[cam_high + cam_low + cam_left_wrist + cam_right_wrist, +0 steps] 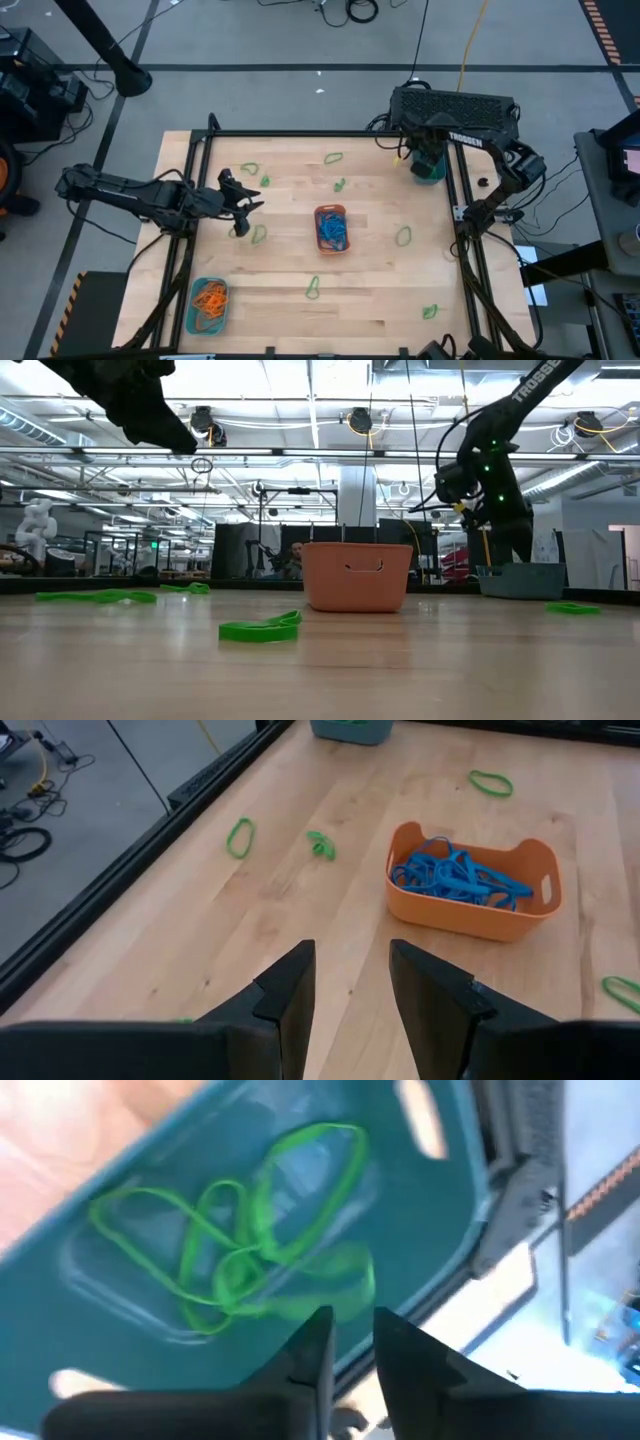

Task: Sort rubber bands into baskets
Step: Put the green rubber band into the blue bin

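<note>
Hovering over the teal basket (pixel 150 1280) at the table's (pixel 380 300) far right corner, the right gripper (pixel 350 1342) had its fingers slightly parted, gripping nothing. Thin green rubber bands (pixel 240 1250) lay tangled inside that basket, their loops elongated along its length. The left gripper (pixel 350 985) stood open and empty near the left edge.

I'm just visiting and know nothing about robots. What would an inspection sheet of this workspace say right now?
Surface: wooden table, inside a black frame.
Job's things: orange basket holds blue bands; teal basket holds orange bands; far teal basket holds green bands; loose green bands scattered.
Clutter: small black object on the wood at the right, outside the frame.
Grippers: left gripper open, empty, above the table; right gripper slightly open over the far teal basket.
Cables: black cables on floor.
Surroundings: workshop hall.
</note>
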